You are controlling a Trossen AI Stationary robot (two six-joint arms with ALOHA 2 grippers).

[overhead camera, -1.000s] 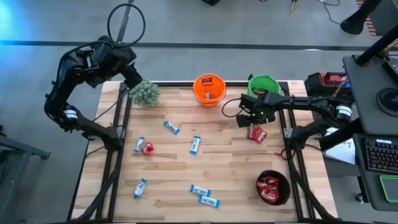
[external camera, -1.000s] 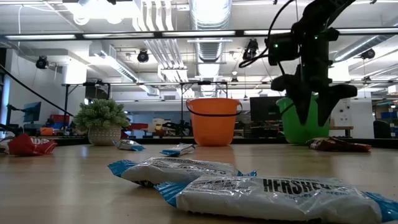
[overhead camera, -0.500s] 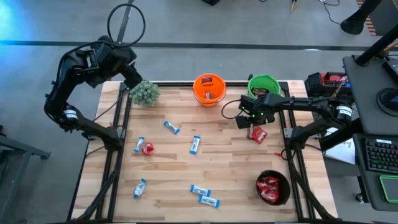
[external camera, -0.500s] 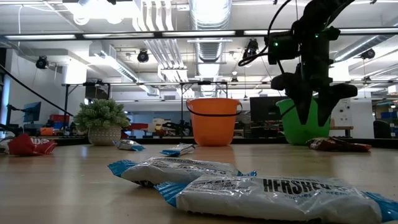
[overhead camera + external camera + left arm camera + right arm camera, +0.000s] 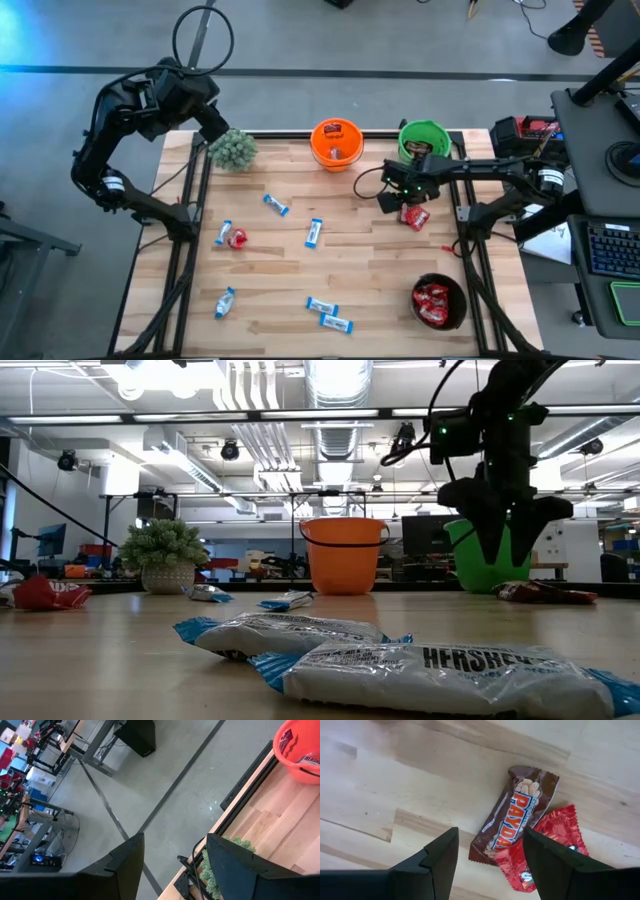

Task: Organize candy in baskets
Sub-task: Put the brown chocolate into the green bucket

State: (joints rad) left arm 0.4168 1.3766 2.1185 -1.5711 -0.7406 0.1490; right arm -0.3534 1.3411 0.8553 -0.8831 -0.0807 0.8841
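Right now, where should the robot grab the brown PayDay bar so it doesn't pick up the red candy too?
Probably the brown PayDay bar is best taken across its narrow middle, coming straight down. It lies flat on the table, and its lower end touches the red candy, so gripping higher up keeps clear of that. The right gripper hovers open just above it.

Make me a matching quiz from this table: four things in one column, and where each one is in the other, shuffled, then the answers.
Column one:
1. orange basket
2. black basket
3. brown PayDay bar
4. right tool

Column two:
A. holds red packets, near table corner on the right
B. lying on the wood, overlapping a red packet
C. open, hovering above the table
D. far edge, beside the green basket

Pairs: 1-D, 2-A, 3-B, 4-C
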